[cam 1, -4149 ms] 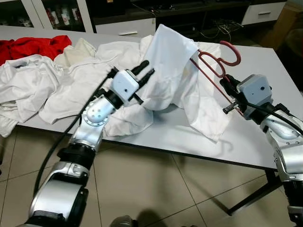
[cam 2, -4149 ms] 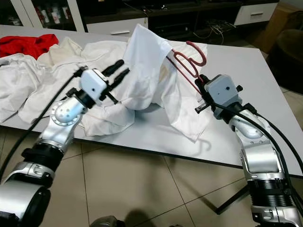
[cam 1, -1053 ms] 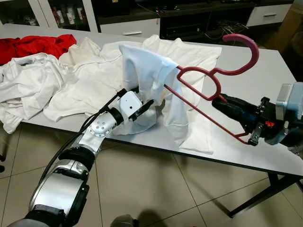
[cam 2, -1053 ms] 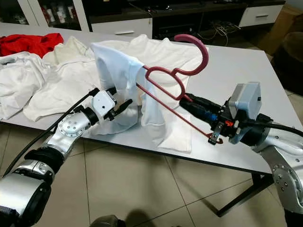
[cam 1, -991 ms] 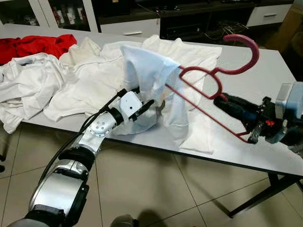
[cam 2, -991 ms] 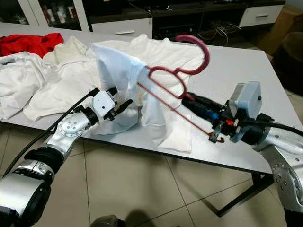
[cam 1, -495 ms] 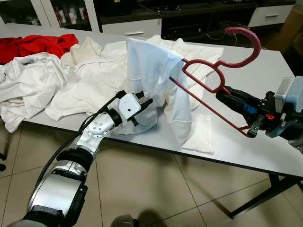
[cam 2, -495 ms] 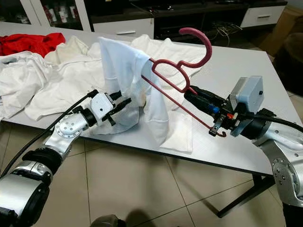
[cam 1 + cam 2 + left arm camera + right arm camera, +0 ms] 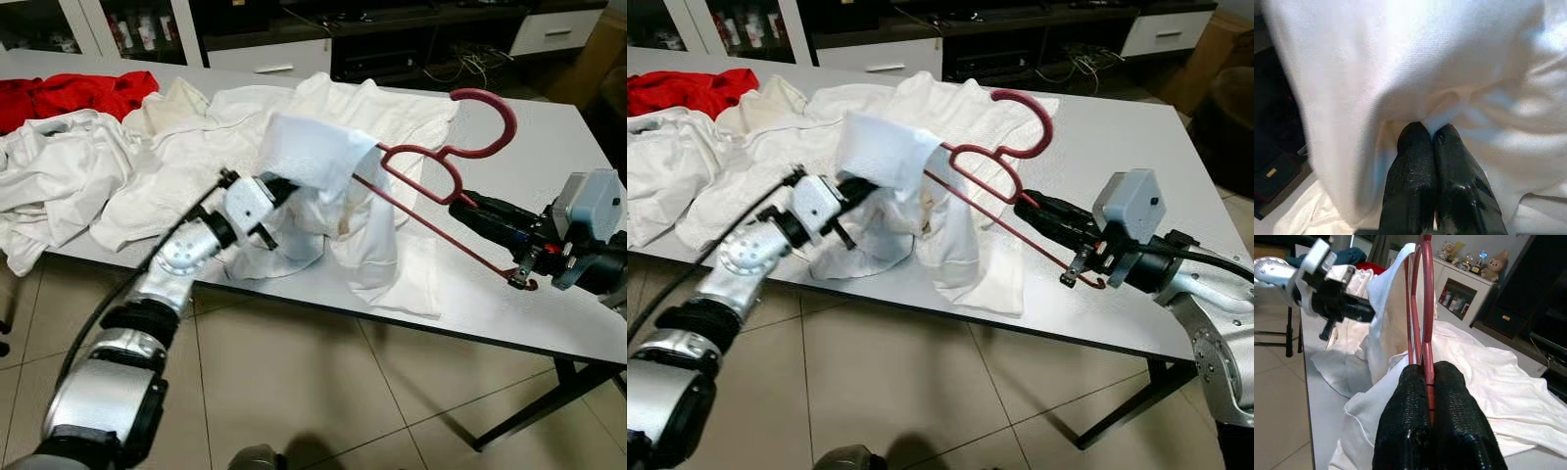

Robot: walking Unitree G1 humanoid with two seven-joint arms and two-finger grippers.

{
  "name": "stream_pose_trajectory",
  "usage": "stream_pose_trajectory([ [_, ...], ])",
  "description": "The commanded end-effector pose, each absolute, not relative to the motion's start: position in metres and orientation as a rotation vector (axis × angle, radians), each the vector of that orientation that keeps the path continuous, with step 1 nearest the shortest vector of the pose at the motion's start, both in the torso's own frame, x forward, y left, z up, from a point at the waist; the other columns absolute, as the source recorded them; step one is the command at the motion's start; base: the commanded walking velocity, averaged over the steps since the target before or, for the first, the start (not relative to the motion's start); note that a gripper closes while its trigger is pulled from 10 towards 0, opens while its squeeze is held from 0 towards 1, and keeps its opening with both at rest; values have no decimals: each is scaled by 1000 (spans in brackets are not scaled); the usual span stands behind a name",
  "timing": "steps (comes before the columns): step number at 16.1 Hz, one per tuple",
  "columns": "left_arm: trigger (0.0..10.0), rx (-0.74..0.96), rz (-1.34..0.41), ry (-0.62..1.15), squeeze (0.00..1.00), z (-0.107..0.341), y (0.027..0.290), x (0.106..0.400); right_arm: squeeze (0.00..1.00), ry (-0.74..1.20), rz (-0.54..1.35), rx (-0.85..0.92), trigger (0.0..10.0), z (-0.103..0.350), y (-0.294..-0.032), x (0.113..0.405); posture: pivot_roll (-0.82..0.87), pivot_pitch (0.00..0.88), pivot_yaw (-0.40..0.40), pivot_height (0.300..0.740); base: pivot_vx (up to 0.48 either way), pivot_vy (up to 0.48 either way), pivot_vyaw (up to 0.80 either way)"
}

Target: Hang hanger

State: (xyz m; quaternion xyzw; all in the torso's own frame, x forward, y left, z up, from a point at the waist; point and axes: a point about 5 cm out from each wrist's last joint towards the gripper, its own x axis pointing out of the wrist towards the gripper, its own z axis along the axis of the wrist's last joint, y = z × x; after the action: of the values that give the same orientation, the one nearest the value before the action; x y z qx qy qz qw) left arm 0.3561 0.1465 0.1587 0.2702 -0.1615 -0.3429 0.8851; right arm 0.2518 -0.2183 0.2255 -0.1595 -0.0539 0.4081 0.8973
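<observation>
A red plastic hanger (image 9: 423, 168) hangs tilted over the table, its hook (image 9: 493, 106) pointing away from me. My right gripper (image 9: 458, 202) is shut on the hanger's near shoulder, seen close in the right wrist view (image 9: 1425, 368). A white shirt (image 9: 312, 157) is draped over the hanger's far shoulder and trails down onto the table. My left gripper (image 9: 277, 186) is pushed in under the shirt's top fold. In the left wrist view its fingers (image 9: 1413, 147) are pressed together with white cloth pinched at the tips.
A heap of white clothes (image 9: 69, 176) covers the table's left half, with a red garment (image 9: 78, 93) at the far left. Bare grey tabletop (image 9: 554, 162) lies to the right. A dark cabinet (image 9: 265, 54) stands behind; tiled floor lies below the near edge.
The hanger has risen slightly and now lies more level. My left gripper has moved down and closed on the shirt's top fold, bunching the cloth there.
</observation>
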Motion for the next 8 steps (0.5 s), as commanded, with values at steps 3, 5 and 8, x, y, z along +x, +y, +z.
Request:
stream_pose_trajectory([
  [3, 0, 552, -712, -373, 0, 167, 147, 357, 0, -124, 747, -398, 10000, 228, -227, 259, 117, 0, 19, 740, 0, 0, 0],
  [5, 0, 507, -641, -374, 0, 169, 151, 360, 0, -123, 635, -414, 10000, 231, -237, 269, 117, 0, 23, 740, 0, 0, 0],
  [8, 0, 503, -663, -371, 0, 166, 151, 357, 0, -133, 590, -415, 10000, 233, -242, 272, 117, 1, 23, 740, 0, 0, 0],
])
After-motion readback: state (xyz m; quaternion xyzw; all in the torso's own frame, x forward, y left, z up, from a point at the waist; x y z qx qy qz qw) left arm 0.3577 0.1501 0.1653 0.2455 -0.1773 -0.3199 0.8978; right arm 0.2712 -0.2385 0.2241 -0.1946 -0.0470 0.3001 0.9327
